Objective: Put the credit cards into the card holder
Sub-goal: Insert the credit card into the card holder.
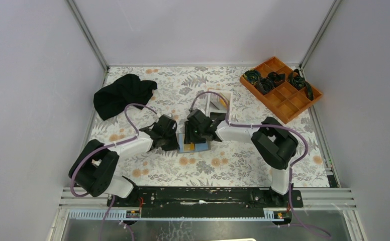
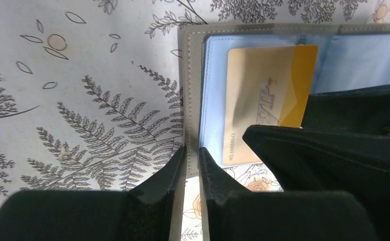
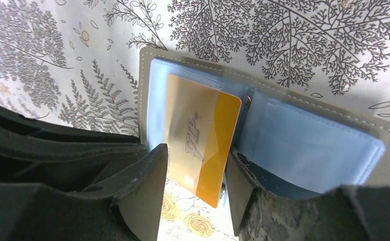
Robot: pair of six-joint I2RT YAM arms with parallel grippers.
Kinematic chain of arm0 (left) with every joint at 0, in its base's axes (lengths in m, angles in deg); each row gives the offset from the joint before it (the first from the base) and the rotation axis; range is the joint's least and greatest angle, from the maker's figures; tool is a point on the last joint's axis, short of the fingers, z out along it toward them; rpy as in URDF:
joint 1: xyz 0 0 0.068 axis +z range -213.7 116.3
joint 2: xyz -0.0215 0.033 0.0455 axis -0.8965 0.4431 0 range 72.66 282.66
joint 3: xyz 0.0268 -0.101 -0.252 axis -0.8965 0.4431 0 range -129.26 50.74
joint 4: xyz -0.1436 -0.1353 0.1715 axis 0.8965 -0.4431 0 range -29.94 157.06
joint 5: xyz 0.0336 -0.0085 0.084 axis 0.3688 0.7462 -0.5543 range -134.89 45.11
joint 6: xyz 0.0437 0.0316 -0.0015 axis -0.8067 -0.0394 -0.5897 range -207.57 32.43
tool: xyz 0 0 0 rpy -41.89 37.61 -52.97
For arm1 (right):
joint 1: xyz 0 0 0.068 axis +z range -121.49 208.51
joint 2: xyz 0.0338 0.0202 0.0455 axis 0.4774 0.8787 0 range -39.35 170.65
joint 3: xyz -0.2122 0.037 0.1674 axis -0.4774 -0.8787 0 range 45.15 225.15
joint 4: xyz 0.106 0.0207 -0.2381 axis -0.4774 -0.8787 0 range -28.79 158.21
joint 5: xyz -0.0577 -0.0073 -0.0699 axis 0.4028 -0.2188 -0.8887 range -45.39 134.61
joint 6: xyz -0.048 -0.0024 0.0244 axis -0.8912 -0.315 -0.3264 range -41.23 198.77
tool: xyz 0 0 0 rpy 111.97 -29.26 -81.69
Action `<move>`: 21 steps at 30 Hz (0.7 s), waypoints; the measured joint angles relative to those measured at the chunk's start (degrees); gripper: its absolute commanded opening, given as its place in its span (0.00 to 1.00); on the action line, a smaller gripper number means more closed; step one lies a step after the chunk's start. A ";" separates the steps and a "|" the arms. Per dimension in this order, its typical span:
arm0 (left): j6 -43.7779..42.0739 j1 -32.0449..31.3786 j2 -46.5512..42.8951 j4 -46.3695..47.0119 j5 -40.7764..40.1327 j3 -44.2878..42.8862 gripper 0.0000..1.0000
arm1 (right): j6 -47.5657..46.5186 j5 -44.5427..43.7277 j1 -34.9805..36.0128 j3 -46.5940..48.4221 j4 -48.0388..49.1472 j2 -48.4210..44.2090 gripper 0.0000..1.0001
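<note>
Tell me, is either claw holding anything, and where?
Left gripper pinches the card holder by its grey side edge. Right gripper straddles the orange card; a grip cannot be told.

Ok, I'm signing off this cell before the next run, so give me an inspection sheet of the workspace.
Surface: floral cloth, lying flat.
Job's things: card holder lies open; orange-gold card partly in a slot, one end sticking out; more cards in the white tray.
Clutter: black cloth far left; orange compartment tray holding black items far right; white tray behind the grippers.
Grippers: left gripper pinches the holder's edge; right gripper open, jaws either side of the card.
Cables: purple cables loop beside the grippers, off the holder.
Surroundings: plain walls on three sides; metal frame rails.
</note>
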 measured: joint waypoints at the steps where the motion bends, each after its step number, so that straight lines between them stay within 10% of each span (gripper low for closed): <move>1: 0.00 0.00 -0.22 0.61 0.70 0.42 0.19 | -0.39 -0.61 0.22 0.96 -1.42 0.37 0.53; 15: 0.00 0.04 -1.49 3.50 7.87 3.19 0.19 | -3.89 -5.53 2.36 9.46 -11.85 4.31 0.56; 21: -0.02 0.04 -1.51 3.52 8.04 3.23 0.19 | -5.79 -7.45 4.07 10.56 -12.59 4.85 0.73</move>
